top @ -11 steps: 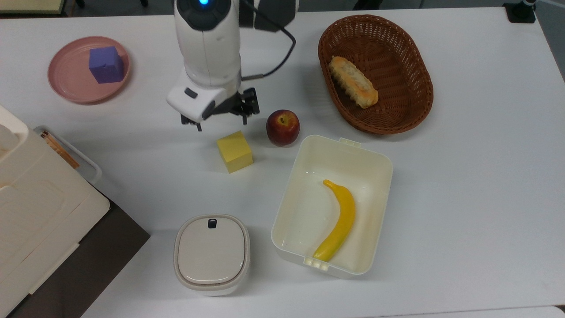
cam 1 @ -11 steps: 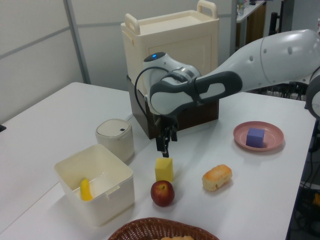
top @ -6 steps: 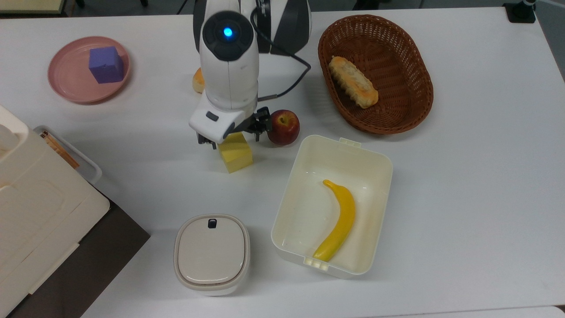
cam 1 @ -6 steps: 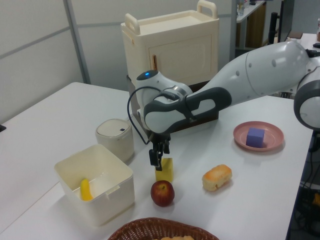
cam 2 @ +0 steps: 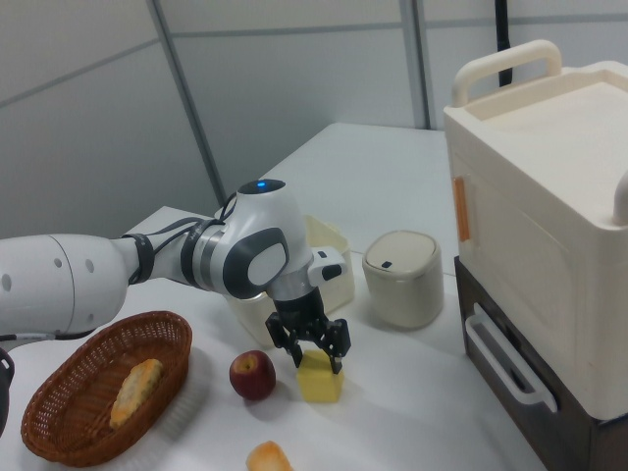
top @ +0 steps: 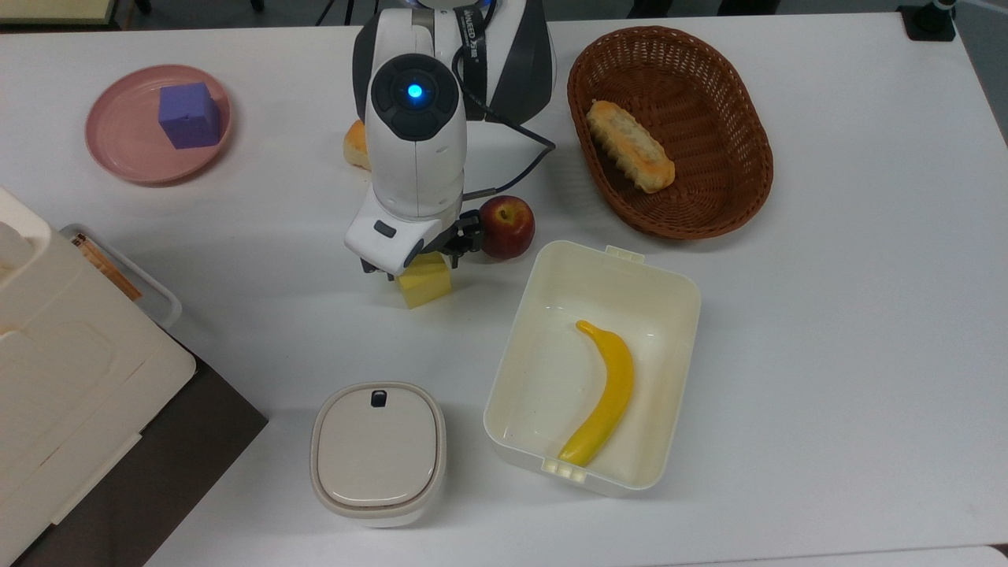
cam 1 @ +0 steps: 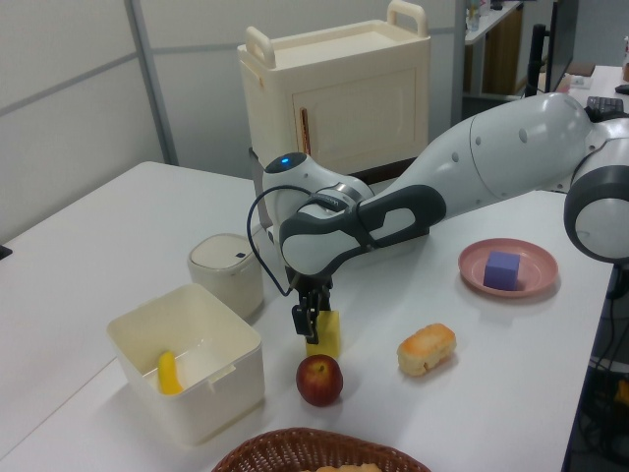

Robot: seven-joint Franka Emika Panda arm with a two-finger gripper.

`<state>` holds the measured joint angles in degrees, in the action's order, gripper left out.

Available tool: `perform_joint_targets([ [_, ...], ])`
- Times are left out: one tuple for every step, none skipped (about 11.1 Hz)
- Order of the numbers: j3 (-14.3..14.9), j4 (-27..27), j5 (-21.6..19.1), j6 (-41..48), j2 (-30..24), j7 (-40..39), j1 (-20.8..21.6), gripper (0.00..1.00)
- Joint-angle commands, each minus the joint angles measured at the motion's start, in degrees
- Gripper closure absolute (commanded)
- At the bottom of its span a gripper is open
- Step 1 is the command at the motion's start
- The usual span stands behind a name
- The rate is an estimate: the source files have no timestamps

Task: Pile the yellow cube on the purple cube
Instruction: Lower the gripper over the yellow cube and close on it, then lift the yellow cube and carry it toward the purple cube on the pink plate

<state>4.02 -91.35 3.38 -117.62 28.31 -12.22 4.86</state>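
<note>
Near table centre sits the yellow cube [top: 426, 284], the gripper [cam 2: 311, 349] directly over it, fingers spread to either side and not yet closed. Step in hand: the grasp; next, lower, close, lift, and carry toward 10 o'clock in the top view, where the purple cube [top: 188, 116] rests on a pink plate [top: 118, 150]. An apple [top: 505, 227] lies just beside at 2 o'clock, crowding one finger.

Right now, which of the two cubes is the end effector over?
The yellow cube, on the bare table beside the apple. The end effector straddles its top. The purple cube sits apart in the pink plate.
</note>
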Motion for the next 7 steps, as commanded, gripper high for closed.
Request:
perform_joint_targets([
  [0.6, 2.0, 0.5, 0.4, -0.5, -0.3, 0.6, 0.80],
  [0.9, 2.1, 0.5, 0.9, -2.1, -0.4, 0.5, 0.88],
  [1.3, 2.1, 0.6, 3.1, -3.6, -0.5, 0.2, 0.89],
  [1.5, 2.1, 0.7, 5.3, -5.3, -0.8, -0.5, 0.89],
  [1.5, 2.1, 0.9, 7.7, -7.4, -1.0, -1.7, 0.88],
  [1.5, 2.2, 2.8, 11.7, -9.4, -1.8, -3.2, 0.88],
  [1.5, 2.8, 4.3, 15.2, -11.1, -4.0, -4.9, 0.88],
])
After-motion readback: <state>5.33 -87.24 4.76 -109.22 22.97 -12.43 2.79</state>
